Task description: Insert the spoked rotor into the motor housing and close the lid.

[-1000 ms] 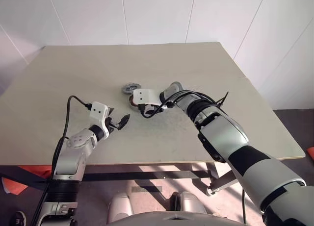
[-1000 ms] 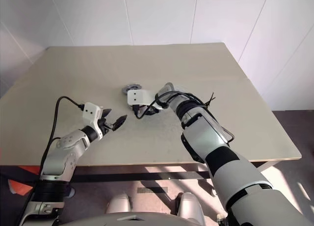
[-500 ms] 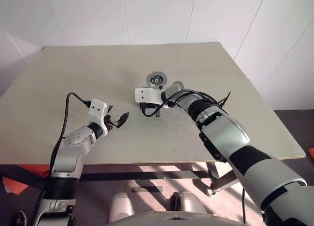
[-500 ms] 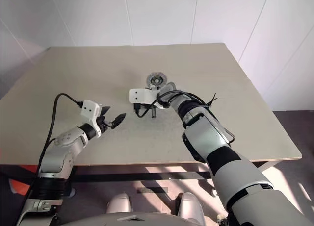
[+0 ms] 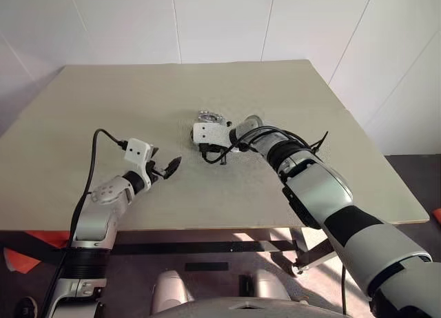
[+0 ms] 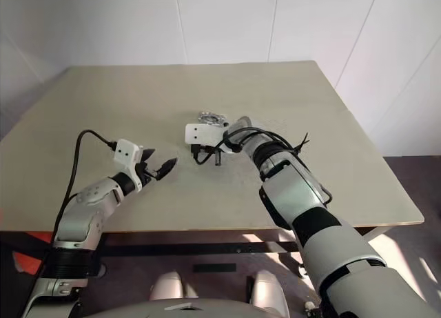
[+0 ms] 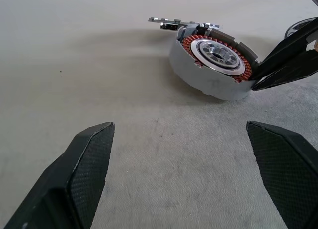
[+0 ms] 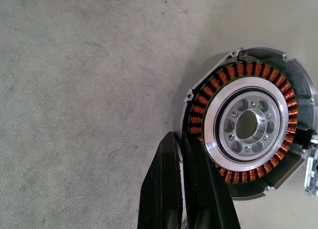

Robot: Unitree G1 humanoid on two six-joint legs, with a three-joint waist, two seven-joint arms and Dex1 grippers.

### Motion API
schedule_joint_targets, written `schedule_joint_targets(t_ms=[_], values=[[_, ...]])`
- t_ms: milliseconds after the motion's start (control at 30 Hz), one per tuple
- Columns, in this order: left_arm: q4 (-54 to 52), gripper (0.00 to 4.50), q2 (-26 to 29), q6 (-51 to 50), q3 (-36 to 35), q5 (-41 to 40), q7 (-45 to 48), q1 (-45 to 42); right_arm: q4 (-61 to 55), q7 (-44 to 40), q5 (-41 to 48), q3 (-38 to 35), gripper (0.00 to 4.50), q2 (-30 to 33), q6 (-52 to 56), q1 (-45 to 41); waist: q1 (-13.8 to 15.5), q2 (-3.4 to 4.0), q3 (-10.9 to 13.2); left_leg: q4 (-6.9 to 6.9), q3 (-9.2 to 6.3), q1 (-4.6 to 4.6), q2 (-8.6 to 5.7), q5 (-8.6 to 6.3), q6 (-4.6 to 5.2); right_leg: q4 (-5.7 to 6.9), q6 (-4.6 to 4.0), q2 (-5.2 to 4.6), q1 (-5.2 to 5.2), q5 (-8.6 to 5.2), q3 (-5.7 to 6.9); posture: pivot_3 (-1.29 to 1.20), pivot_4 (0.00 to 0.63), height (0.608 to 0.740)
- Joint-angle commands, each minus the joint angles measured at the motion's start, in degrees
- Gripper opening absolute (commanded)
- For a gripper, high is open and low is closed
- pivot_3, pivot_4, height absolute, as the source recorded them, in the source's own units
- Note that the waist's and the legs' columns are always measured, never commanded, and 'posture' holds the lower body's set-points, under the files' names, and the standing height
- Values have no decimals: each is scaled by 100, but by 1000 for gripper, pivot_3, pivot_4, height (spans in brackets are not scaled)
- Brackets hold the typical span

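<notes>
Motor housing (image 8: pixel 247 124) sits on the desk (image 5: pixel 103 97), near the middle and a bit toward the far side. Round shallow shell with a ring of copper-red windings around a silver hub that has a centre hole and smaller holes round it. Open face up, so its axis points up from the desk; in the left wrist view it looks slightly tipped, near wall showing pale grey. No rotor or cover seated in it: windings and hub are bare. A small silvery bracket sticks out at the rim on the far side.

Right hand (image 8: pixel 181 189): its two black fingers are nearly shut, pinching the housing's thin rim wall between them. Fingertips lie right at the housing's outer rim, beside the windings. In the left wrist view the same pair of dark fingers meets the housing's edge from the side. Right arm reaches forward across the desk, forearm angled inward toward the robot's left, wrist tilted down at the desk, white camera block above the housing.

Left hand (image 7: pixel 186 174): fingers spread wide apart, empty, hovering over bare desk, pointed at the housing but well apart from it. Left arm bent, forearm low over the desk's near left part, cable looping off the wrist.
</notes>
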State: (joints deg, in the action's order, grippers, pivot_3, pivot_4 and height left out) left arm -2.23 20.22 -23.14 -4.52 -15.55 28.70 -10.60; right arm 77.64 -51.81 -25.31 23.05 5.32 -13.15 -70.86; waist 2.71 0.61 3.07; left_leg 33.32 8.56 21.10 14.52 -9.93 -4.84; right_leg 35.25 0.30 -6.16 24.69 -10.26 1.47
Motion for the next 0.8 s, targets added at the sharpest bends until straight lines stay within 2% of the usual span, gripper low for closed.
schedule_joint_targets(t_ms=[33,300,533,667,800], values=[[-16,4500,15,76,-28,-33,29,-135,-131,-175,44,-69,133,174,-71,44,5,0,0,0,0,0,0,0,0,0,0,0,0,0,1,0,0,740],[66,4500,-19,109,4,-19,37,-171,-338,-284,246,-220,133,326,-291,109,23,0,0,0,0,3,0,0,1,-1,-4,0,1,-3,1,0,0,740],[76,4500,-35,116,45,-1,39,-160,-1196,-952,649,-430,133,590,-685,318,18,0,0,0,0,7,2,0,1,-1,-5,1,6,-3,2,0,0,740],[124,4500,-51,123,78,7,47,-174,-2201,-1365,789,-384,133,948,-710,747,26,-2,0,0,0,9,2,0,2,-2,-5,2,6,-3,2,0,0,740],[177,4500,-73,130,112,6,59,-195,-3657,-1896,1077,-381,133,1289,-245,1413,36,-7,0,2,1,9,2,0,3,-2,-5,2,6,-3,1,0,0,740]])
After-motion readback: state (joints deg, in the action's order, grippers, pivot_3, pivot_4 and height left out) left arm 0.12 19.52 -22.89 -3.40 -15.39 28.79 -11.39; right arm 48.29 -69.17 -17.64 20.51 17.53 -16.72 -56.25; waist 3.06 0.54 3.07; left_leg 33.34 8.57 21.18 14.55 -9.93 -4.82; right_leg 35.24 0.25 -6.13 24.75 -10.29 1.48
